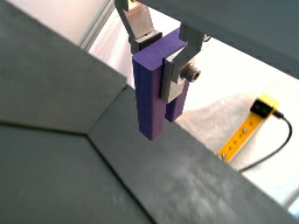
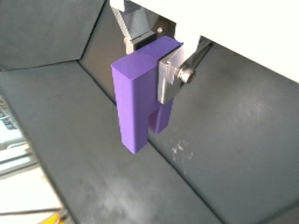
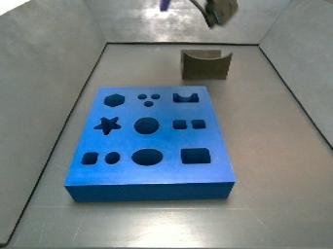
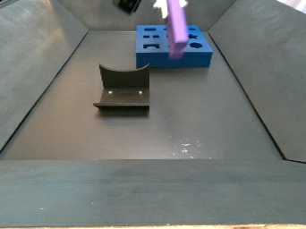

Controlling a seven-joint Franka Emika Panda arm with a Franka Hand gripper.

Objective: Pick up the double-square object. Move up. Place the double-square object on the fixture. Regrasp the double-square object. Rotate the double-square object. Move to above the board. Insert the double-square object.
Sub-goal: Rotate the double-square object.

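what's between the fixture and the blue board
Only bare grey floor in both side views: the fixture and board stand apart. The gripper holds the double-square object above.

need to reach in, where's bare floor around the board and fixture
Bare floor lies between the fixture and the near wall, and beside the board on both sides. It is tighter between board and fixture. The gripper hangs high, holding the block.

No text, label, brand, number or sign can be read on anything here. The gripper (image 2: 163, 61), closed on the double-square object (image 2: 136, 101) above the floor, carries no marking, and neither does the board (image 3: 151, 183) or the fixture (image 4: 123, 89).
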